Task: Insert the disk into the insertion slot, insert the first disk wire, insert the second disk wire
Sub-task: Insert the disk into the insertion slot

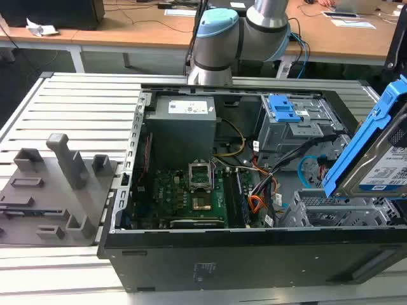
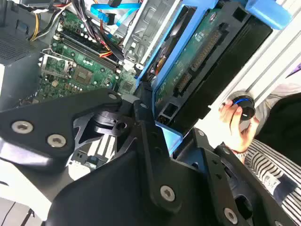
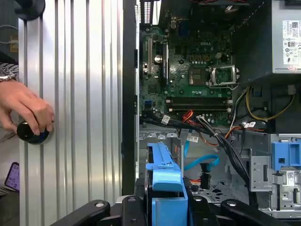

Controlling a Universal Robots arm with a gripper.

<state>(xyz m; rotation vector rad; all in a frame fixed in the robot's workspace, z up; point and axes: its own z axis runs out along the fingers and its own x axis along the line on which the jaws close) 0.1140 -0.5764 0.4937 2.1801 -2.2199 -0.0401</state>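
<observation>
The disk, a silver drive in a bright blue carrier, hangs tilted over the case's corner at the exterior view's right. My gripper is shut on it, with black fingers on either side of the carrier. The second wrist view shows the disk's green circuit-board underside. The insertion slot, a grey perforated cage, lies just below the disk and holds nothing. The second disk wire, a light-blue flat loop, lies loose inside the case beside the slot. Which cable is the first disk wire I cannot tell.
A taller grey bay with blue latches stands behind the slot. An orange-and-black wire bundle runs beside the motherboard. A person's hand rests on a black knob on the ribbed aluminium table. Grey fixtures sit at the exterior view's left.
</observation>
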